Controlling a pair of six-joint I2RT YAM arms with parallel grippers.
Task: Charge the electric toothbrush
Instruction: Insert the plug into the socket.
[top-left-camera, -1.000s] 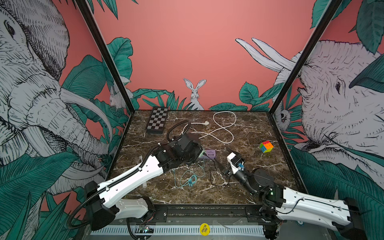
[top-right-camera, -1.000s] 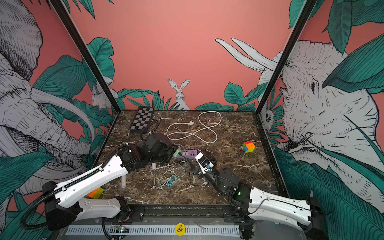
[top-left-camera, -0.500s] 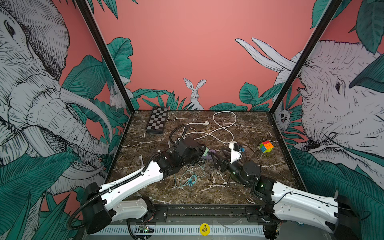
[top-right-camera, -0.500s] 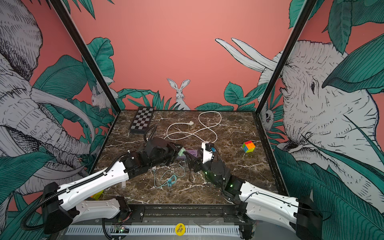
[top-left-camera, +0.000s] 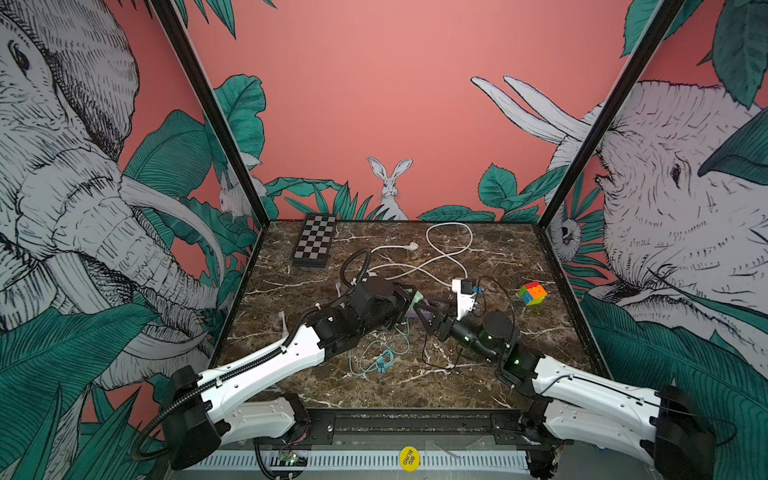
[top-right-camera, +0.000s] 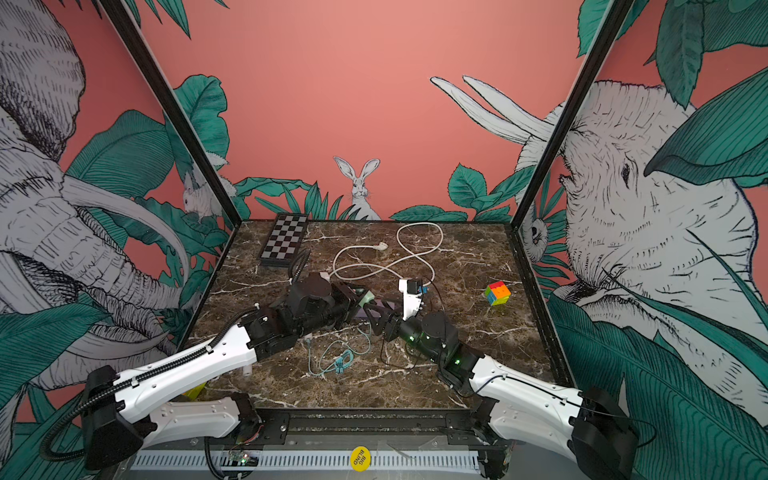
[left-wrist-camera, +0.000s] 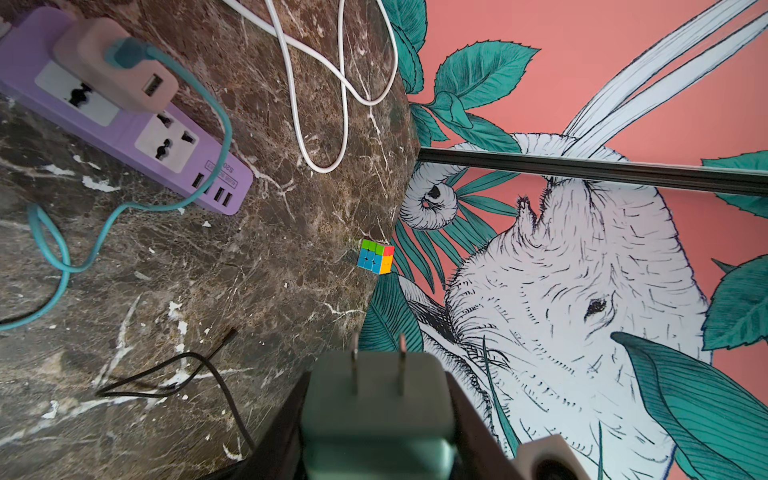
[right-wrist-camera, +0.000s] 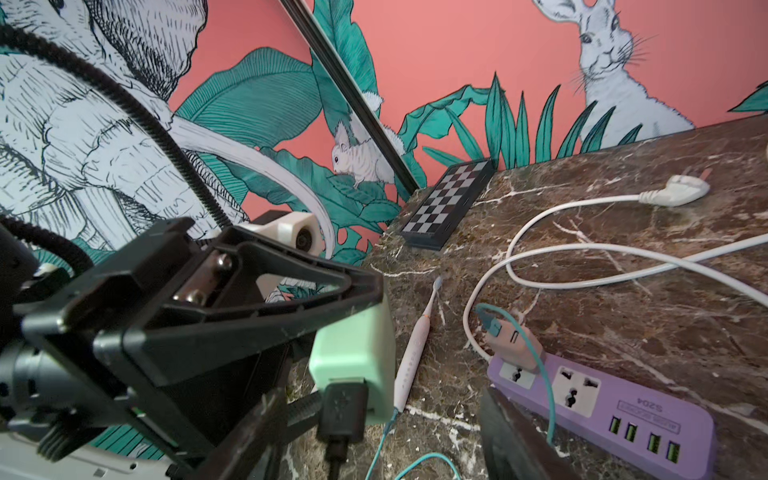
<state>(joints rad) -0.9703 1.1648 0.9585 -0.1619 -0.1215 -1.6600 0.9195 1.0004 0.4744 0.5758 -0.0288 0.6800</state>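
The pink-white toothbrush (right-wrist-camera: 415, 345) lies flat on the marble, a teal cable (right-wrist-camera: 384, 432) at its base. That cable runs to a pink adapter (right-wrist-camera: 515, 345) in the purple power strip (right-wrist-camera: 623, 419). My left gripper (left-wrist-camera: 378, 382) is shut on a mint-green adapter (left-wrist-camera: 376, 415), prongs (left-wrist-camera: 399, 365) pointing outward, above the table. A black USB plug (right-wrist-camera: 343, 411) sits in the adapter's back. My right gripper (right-wrist-camera: 380, 415) is open, its fingers on either side of that plug without touching it. In a top view both grippers meet mid-table, the left gripper (top-left-camera: 409, 299) and the right gripper (top-left-camera: 422, 311).
A black cable (top-left-camera: 428, 357) trails loose on the marble. A white power cord (top-left-camera: 449, 253) loops at the back. A chessboard (top-left-camera: 314, 242) lies at the back left, a colour cube (top-left-camera: 533, 293) at the right. The teal cable (top-left-camera: 378, 357) is bunched near the front.
My right arm has swung left and forward to the left gripper, and its jaws have narrowed a little. The left gripper has shifted slightly right with the green adapter.
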